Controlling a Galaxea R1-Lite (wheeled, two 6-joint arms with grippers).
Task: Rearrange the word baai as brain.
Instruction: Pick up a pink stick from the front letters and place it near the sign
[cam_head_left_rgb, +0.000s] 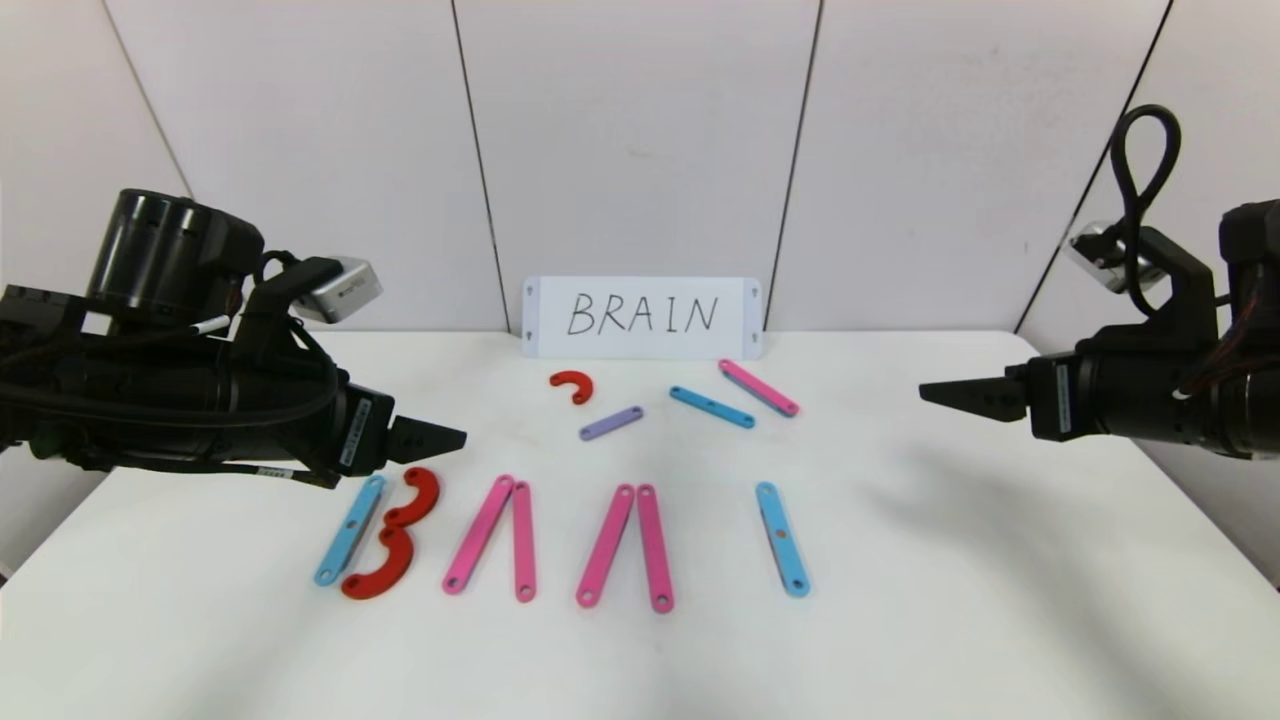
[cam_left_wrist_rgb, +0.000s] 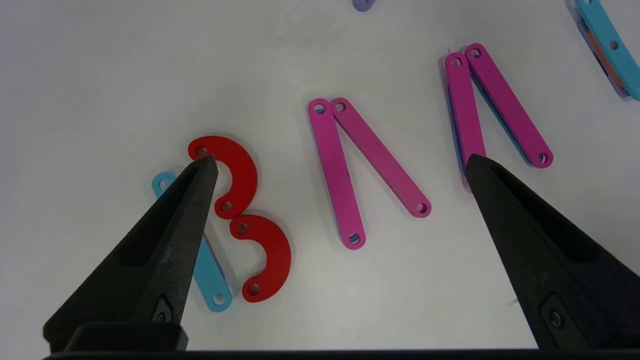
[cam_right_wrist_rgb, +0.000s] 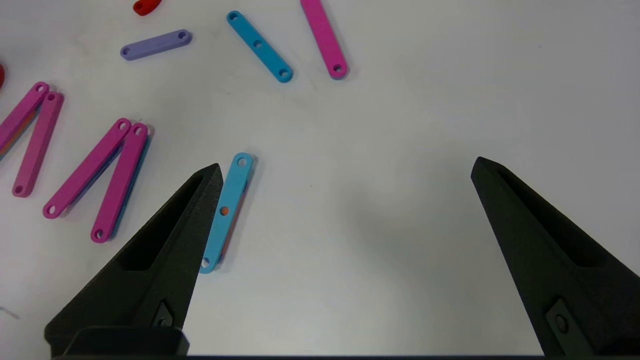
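The word baai lies along the front of the table: a B of a blue bar (cam_head_left_rgb: 349, 530) and two red curves (cam_head_left_rgb: 395, 548), a first pink A (cam_head_left_rgb: 492, 537), a second pink A (cam_head_left_rgb: 628, 546) and a blue I (cam_head_left_rgb: 782, 538). Behind them lie loose pieces: a red curve (cam_head_left_rgb: 572, 385), a purple bar (cam_head_left_rgb: 611, 422), a blue bar (cam_head_left_rgb: 712, 407) and a pink bar (cam_head_left_rgb: 759, 388). My left gripper (cam_head_left_rgb: 440, 437) hovers open above the B (cam_left_wrist_rgb: 240, 215), holding nothing. My right gripper (cam_head_left_rgb: 945, 392) hangs open over bare table, right of the I (cam_right_wrist_rgb: 227, 210).
A white card (cam_head_left_rgb: 642, 317) with handwritten BRAIN leans on the back wall. The white table (cam_head_left_rgb: 1000, 600) has bare room at the right and along the front edge.
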